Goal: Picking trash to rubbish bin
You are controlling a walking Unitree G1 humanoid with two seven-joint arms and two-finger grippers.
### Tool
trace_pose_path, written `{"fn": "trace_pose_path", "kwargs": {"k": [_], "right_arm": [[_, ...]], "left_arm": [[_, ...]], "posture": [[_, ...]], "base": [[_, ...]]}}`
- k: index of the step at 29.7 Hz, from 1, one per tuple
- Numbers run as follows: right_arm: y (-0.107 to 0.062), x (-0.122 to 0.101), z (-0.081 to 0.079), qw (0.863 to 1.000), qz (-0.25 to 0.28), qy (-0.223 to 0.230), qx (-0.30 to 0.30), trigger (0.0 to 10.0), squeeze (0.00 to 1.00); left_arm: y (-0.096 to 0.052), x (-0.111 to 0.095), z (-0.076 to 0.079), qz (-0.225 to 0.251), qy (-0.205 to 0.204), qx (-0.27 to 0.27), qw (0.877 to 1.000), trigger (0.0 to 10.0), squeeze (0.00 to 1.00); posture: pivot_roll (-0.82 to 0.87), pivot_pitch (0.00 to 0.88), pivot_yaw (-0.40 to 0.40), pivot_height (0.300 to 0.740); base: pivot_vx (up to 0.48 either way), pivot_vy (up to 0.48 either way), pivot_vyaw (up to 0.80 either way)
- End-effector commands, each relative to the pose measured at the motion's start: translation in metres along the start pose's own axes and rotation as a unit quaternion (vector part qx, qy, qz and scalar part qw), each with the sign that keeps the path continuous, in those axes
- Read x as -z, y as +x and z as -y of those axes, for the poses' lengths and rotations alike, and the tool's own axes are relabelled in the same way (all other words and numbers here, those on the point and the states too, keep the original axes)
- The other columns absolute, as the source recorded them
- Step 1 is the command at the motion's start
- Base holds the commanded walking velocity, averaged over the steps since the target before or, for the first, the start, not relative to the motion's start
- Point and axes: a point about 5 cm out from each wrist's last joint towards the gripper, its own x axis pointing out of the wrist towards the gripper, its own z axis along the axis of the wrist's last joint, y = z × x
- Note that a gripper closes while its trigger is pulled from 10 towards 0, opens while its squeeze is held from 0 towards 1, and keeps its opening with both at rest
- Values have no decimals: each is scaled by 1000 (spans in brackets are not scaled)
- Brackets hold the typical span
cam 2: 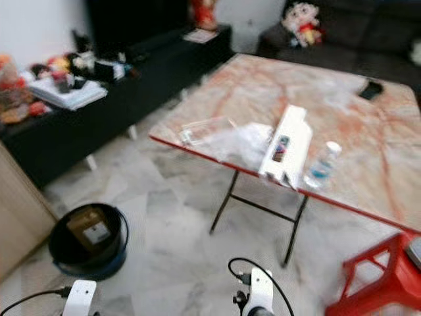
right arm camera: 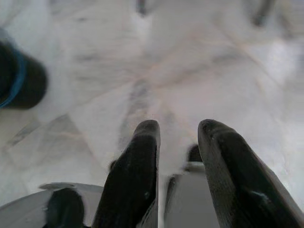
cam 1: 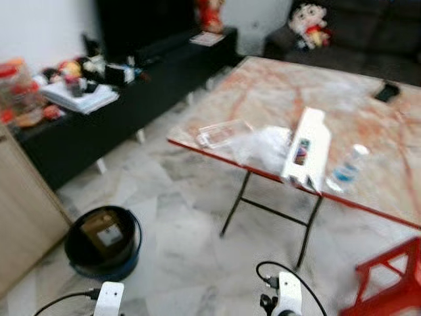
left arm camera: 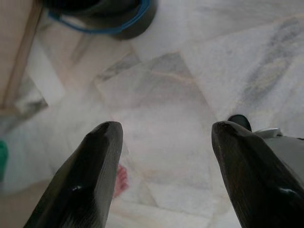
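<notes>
A black rubbish bin with a blue rim stands on the marble floor at the left, with a brown item inside it. On the near edge of the marble table lie a clear plastic container, a crumpled clear bag, a long white box and a plastic water bottle. Both arms hang low over the floor, short of the table. My left gripper is open and empty, with the bin ahead of it. My right gripper is shut on nothing.
A low black cabinet piled with clutter runs along the left. A wooden cabinet stands beside the bin. A red stool sits at the right under the table edge. A dark phone lies far back on the table.
</notes>
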Motion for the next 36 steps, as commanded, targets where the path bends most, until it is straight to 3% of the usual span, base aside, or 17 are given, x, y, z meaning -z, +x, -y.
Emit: {"fn": "trace_pose_path", "kwargs": {"k": [1, 30, 36], "right_arm": [[0, -1, 3, 1000, 0, -3, 5, 10000, 0], [0, -2, 3, 1000, 2, -5, 3, 10000, 0], [0, -3, 2, 1000, 8, 5, 2, 10000, 0]], "left_arm": [[0, 2, 4, -5, 0, 4, 1000, 10000, 0], [0, 2, 5, -4, -10, 3, 1000, 10000, 0], [0, 1, 3, -3, -30, -3, 1000, 10000, 0]], "posture": [[11, 0, -3, 740], [11, 0, -10, 740], [11, 0, -10, 740]], "base": [[0, 0, -800], [0, 0, -797], [0, 0, 0]]}}
